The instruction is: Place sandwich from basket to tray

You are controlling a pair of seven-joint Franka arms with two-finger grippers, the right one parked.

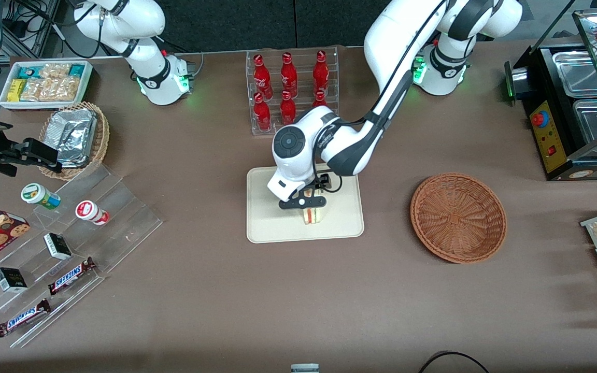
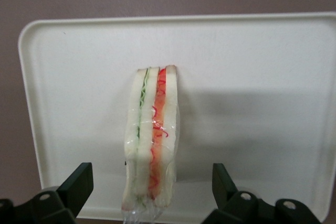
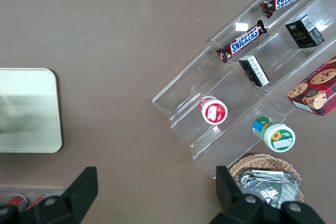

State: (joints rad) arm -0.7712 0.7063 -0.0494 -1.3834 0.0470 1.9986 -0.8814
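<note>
The sandwich (image 1: pixel 313 214), a wrapped wedge of pale bread with red and green filling stripes, stands on its edge on the cream tray (image 1: pixel 267 228). In the left wrist view the sandwich (image 2: pixel 152 140) rests on the tray (image 2: pixel 252 103) between the two black fingers (image 2: pixel 77 188), which stand wide apart and do not touch it. My left gripper (image 1: pixel 304 202) is open just above the sandwich. The reddish-brown woven basket (image 1: pixel 458 216) sits beside the tray toward the working arm's end of the table, with nothing in it.
A clear rack of red bottles (image 1: pixel 292 88) stands farther from the front camera than the tray. Toward the parked arm's end are a clear stepped stand (image 1: pixel 70 248) with snacks, a tan wicker basket with foil (image 1: pixel 76 139) and a white snack bin (image 1: pixel 44 83). A black appliance (image 1: pixel 573 109) stands at the working arm's end.
</note>
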